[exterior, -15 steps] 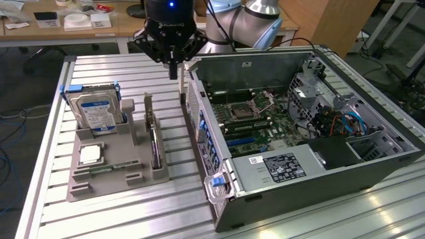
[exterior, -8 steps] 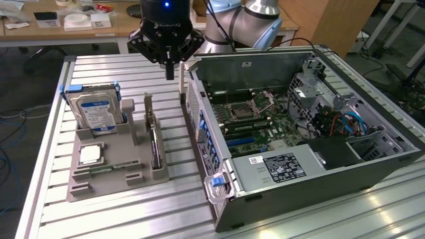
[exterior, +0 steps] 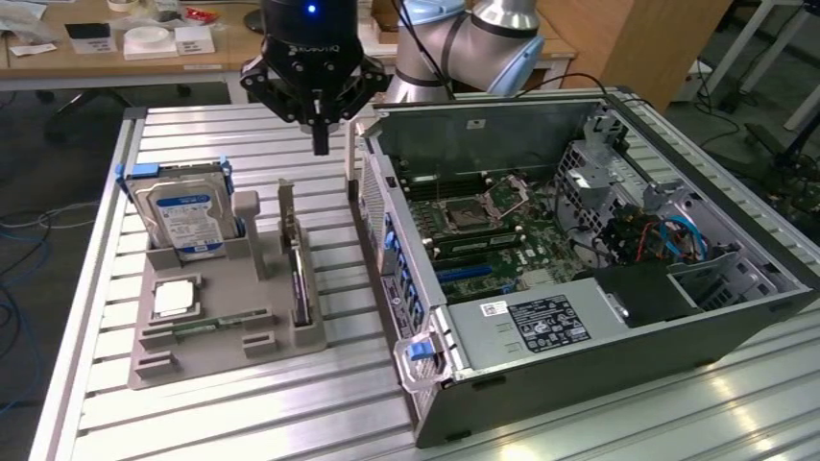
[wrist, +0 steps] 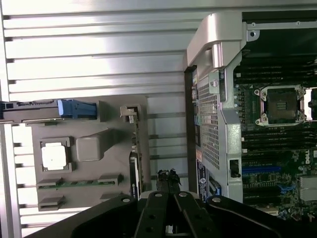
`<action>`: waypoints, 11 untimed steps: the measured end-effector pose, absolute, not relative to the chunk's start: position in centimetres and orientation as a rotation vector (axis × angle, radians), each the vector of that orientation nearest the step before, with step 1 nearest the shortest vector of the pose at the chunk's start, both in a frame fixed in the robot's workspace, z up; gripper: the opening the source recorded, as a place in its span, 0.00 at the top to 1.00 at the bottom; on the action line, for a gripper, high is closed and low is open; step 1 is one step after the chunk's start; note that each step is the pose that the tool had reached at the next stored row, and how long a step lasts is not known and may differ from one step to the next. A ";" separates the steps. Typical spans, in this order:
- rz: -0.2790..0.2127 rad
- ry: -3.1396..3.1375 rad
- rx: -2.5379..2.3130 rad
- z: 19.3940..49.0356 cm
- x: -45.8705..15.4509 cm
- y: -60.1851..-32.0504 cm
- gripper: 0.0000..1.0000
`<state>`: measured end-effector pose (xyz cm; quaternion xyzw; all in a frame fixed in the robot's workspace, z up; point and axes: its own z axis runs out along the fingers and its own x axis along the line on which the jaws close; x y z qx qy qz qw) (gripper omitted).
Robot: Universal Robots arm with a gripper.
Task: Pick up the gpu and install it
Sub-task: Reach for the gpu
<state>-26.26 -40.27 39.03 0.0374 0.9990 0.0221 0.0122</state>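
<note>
The gpu (exterior: 295, 264) stands on its long edge in a slot of the grey holder tray (exterior: 211, 360), its silver bracket end pointing up at the far end. In the wrist view the gpu (wrist: 133, 158) shows edge-on as a thin dark strip. My gripper (exterior: 321, 142) hangs above the table beside the tray's right edge, between the tray and the computer case. Its black fingers (wrist: 168, 177) are pressed together, shut on nothing. The gripper sits a little to the case side of the card and touches neither.
The open computer case (exterior: 717, 336) lies on its side at the exterior view's right, its motherboard (exterior: 494, 230) exposed. The tray also holds an upright hard drive (exterior: 190, 216), a processor chip (exterior: 176, 298) and a green memory stick (exterior: 205, 327). Slatted aluminium table (exterior: 230, 423) lies all around.
</note>
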 end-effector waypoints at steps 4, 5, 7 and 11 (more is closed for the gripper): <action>0.069 3.114 0.117 39.0 -26.6 -40.3 0.89; 0.069 3.114 0.117 39.0 -26.7 -40.3 0.89; 0.069 3.114 0.117 39.0 -26.9 -40.3 0.89; 0.069 3.114 0.117 39.0 -27.3 -40.3 0.89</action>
